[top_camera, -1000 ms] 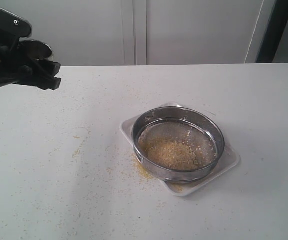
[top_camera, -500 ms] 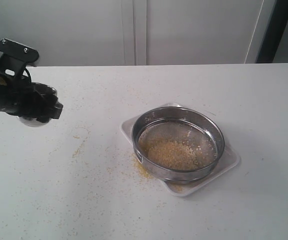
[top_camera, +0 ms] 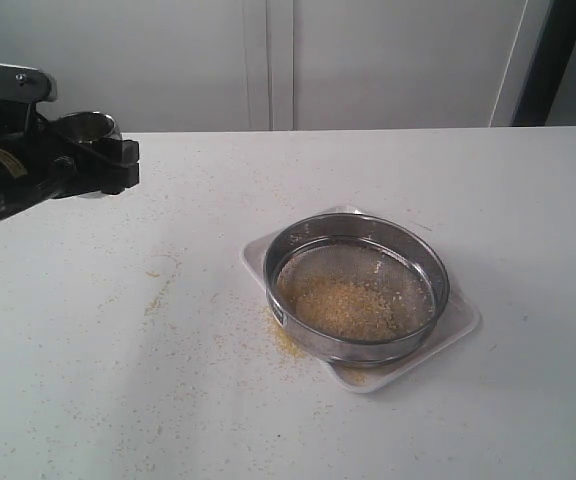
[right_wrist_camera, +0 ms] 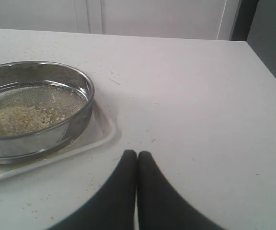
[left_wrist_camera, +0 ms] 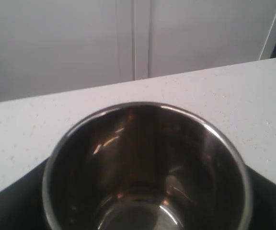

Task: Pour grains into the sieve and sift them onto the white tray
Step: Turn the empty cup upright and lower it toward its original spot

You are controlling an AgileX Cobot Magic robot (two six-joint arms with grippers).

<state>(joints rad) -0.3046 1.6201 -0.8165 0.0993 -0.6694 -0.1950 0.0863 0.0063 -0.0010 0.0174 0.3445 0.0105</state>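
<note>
Your left gripper [top_camera: 103, 165] around an empty steel cup [left_wrist_camera: 145, 167], right gripper [right_wrist_camera: 137, 160] closed, grains [top_camera: 353, 305] in the sieve [top_camera: 356, 285] on the white tray [top_camera: 458, 325]

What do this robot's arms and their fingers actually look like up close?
The left arm is black and blocky, with a grey plate bearing two screws on top and a small yellow label on its side. The left gripper ends in chunky black tips. The right gripper shows two smooth matte black fingers, broad at the base and tapering to rounded tips.
</note>
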